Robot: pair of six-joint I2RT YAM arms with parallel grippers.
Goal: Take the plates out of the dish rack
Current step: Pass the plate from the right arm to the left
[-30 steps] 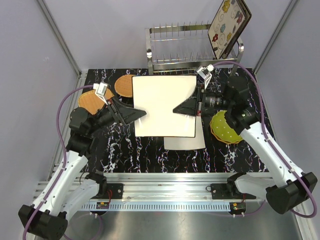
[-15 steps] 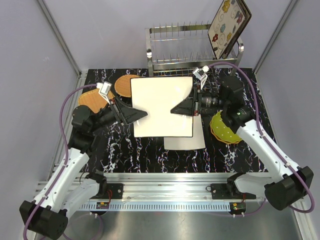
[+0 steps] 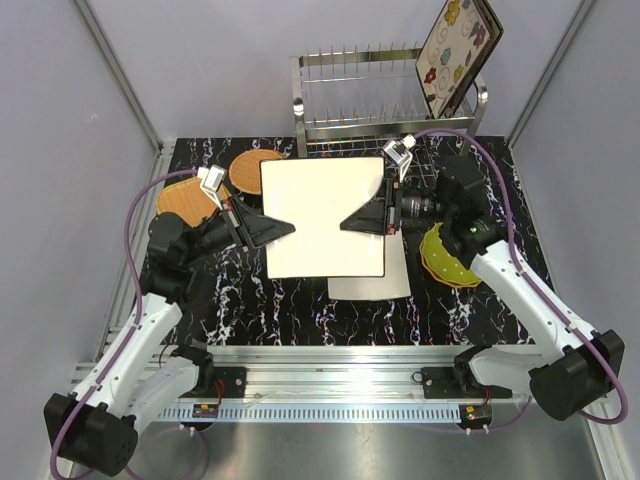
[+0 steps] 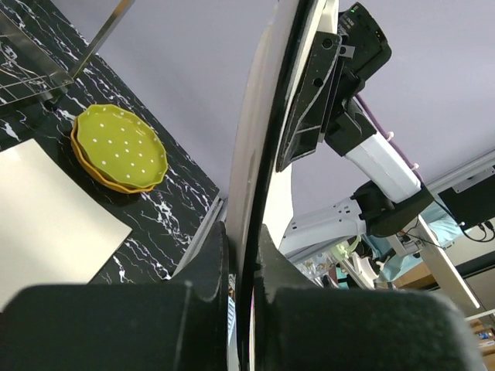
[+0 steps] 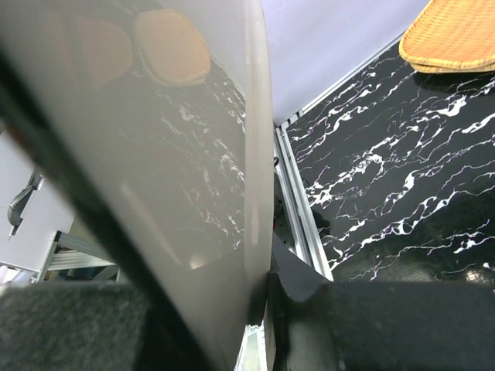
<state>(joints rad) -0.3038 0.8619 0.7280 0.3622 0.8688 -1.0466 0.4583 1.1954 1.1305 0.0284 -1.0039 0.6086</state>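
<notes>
Cream and square, the held plate [image 3: 322,200] sits in the middle of the top view, pinched from both sides. The left gripper [image 3: 288,228] is closed on its left edge, and the left wrist view shows that rim wedged between the fingers [image 4: 209,263]. The right gripper [image 3: 347,224] is clamped on the opposite edge. It looks to be carried flat above the table [image 3: 250,290], overlapping a second cream plate [image 3: 370,285] that lies just below centre.

Most of the unloading looks done. Two orange woven plates [image 3: 252,172] [image 3: 178,203] lie at the upper left of the table, and the lime-green dotted plate [image 3: 448,262] sits on an orange one at the right. The dish rack [image 3: 360,100] stands at the top of the frame, its prongs mostly bare. Only the flower-patterned plate [image 3: 458,45] leans in its right end.

So what remains, I'd say, is setting this cream one down, probably on its twin, then fetching the flowered one.
</notes>
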